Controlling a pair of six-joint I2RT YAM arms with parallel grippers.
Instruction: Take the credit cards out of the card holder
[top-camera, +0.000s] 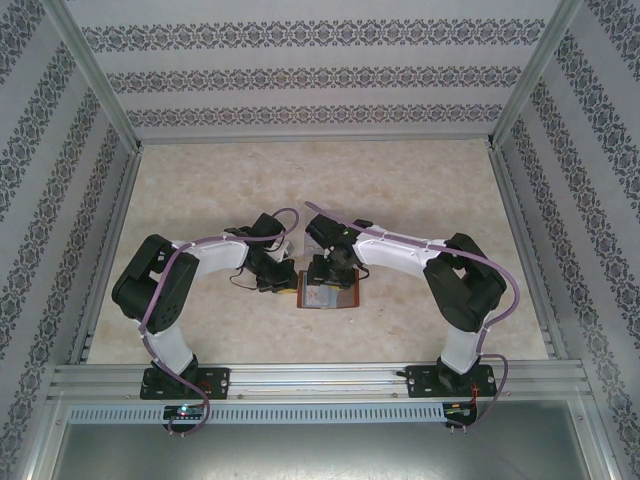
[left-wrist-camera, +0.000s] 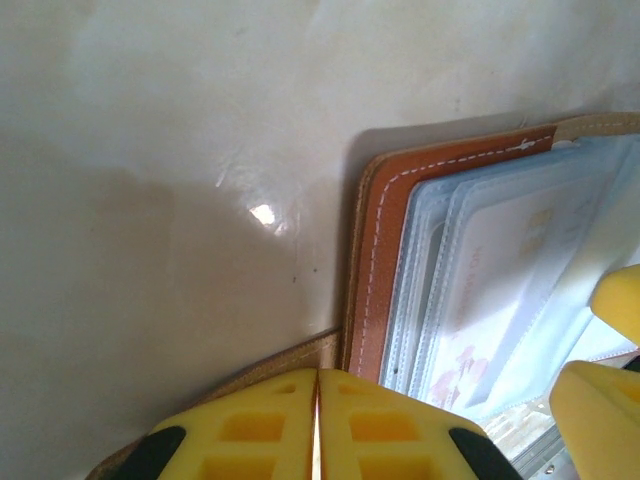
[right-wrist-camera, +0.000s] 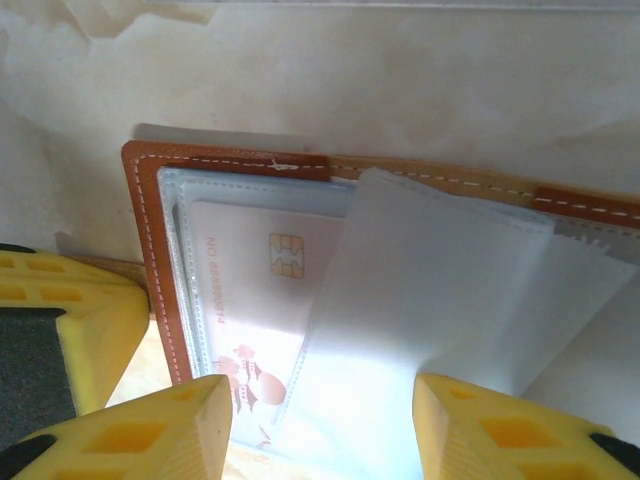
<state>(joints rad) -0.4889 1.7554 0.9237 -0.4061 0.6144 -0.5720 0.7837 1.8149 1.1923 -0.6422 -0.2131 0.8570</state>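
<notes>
Locate the card holder (top-camera: 328, 292) at the middle of the bench (top-camera: 250, 180), lying flat and opened out, inner side up. Read its long axis as running left to right in the top view, with the stitched reddish-brown border outermost.

Find inside it a stack of bluish-grey sleeves (right-wrist-camera: 440, 290), fanned, with the uppermost lifted and skewed across the rest. Find one of the credit cards (right-wrist-camera: 255, 300), pale with a gold chip and pink print, seated flat in a lower sleeve near the holder's stitched corner, chip face up. Read the card's line of print as parallel to the holder's short stitched edge. Cannot tell the card's full outline under the lifted sleeve.

Note the left claw (left-wrist-camera: 317, 425), fingers pressed together, tips down at the tan edge strip (left-wrist-camera: 250, 375) beside the cover's corner. Cannot tell whether pinching that strip.

Note the right claw (right-wrist-camera: 325, 430), spread, with one finger on either side of the lifted sleeve over the middle of the holder. Cannot tell whether touching the sleeve.
</notes>
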